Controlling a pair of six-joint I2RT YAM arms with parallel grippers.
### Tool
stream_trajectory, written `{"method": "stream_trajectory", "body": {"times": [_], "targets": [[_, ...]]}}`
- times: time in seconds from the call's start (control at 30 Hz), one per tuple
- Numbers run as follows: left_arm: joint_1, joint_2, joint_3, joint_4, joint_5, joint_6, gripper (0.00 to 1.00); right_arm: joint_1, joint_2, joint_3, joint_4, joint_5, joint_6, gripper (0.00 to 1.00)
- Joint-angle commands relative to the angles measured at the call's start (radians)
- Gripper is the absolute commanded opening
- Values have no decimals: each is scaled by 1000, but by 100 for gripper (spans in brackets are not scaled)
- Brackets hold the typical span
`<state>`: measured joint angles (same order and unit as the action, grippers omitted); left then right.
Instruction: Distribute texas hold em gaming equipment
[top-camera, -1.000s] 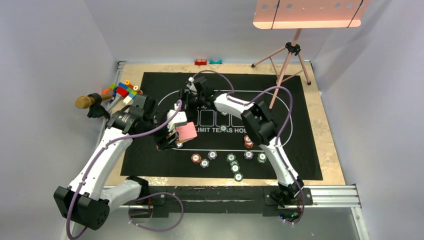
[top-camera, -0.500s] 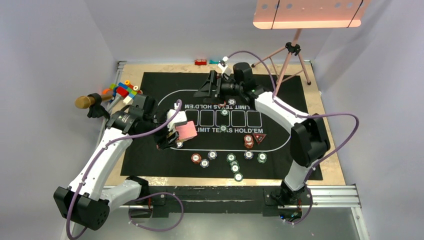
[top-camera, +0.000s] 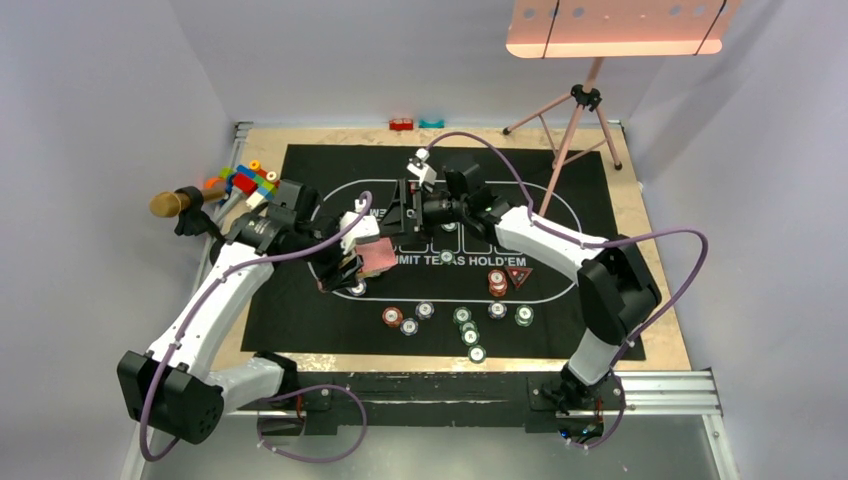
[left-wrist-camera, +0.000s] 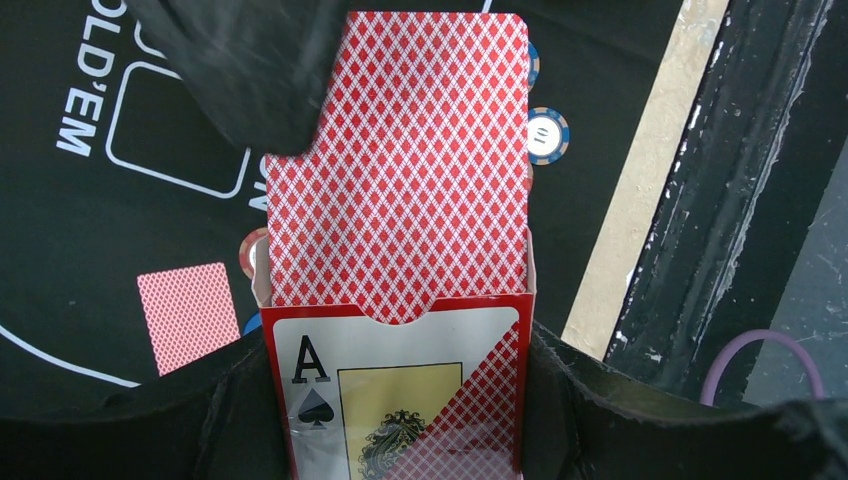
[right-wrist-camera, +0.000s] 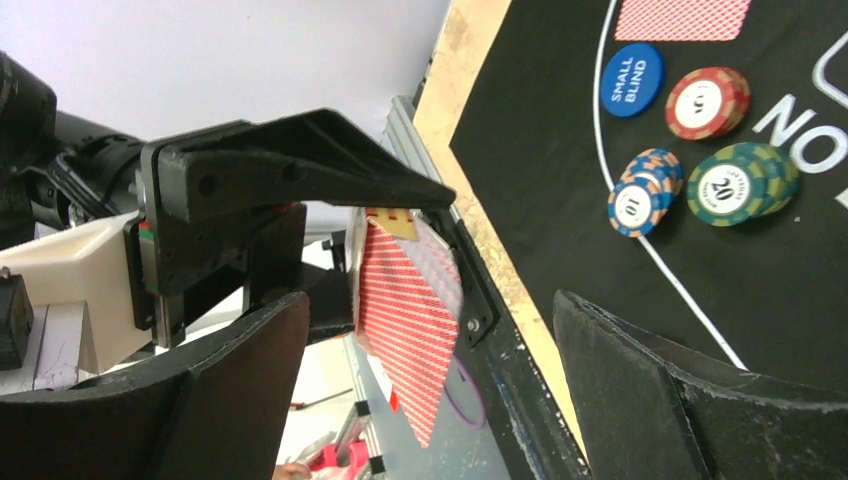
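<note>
A playing-card box (left-wrist-camera: 400, 400) with an ace of spades on its face sits between my left gripper's (left-wrist-camera: 400, 360) shut jaws. Red-backed cards (left-wrist-camera: 410, 170) stick out of its open top. In the top view the box (top-camera: 377, 257) hangs over the black mat's left half. My right gripper (top-camera: 403, 213) is just right of it and open. In the right wrist view its gap (right-wrist-camera: 430, 310) faces the fanned cards (right-wrist-camera: 405, 310) without touching them. One card (left-wrist-camera: 188, 315) lies face down on the mat. Striped chips (top-camera: 461, 316) form a row near the front, beside a red-brown stack (top-camera: 497, 284) and a red triangle marker (top-camera: 517, 274).
A blue small-blind disc (right-wrist-camera: 632, 79), a red chip (right-wrist-camera: 706, 102), a blue-orange chip (right-wrist-camera: 640, 195) and green chips (right-wrist-camera: 735, 180) lie near the mat's edge. Toy bricks (top-camera: 245, 180) and a gold-headed microphone (top-camera: 175, 203) sit at the far left. A tripod (top-camera: 575, 120) stands at the back right.
My right arm swung from the mat's back edge down and left to the card box, its jaws spreading wider. My left arm shifted the box slightly right and up.
</note>
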<state>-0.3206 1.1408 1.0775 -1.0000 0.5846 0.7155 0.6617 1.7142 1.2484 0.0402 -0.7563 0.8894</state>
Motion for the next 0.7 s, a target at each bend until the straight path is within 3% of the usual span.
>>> {"method": "stream_trajectory", "body": {"times": [0.0, 0.3, 0.5, 0.67], "targets": [[9, 5, 58, 60, 18, -21, 0, 23, -32, -4, 84, -32, 25, 97], [9, 19, 80, 78, 23, -35, 0, 60, 16, -33, 163, -49, 86, 98], [9, 18, 84, 79, 24, -37, 0, 60, 24, -49, 168, -73, 108, 75], [9, 17, 89, 76, 27, -39, 0, 51, 14, -58, 156, -75, 106, 63]]}}
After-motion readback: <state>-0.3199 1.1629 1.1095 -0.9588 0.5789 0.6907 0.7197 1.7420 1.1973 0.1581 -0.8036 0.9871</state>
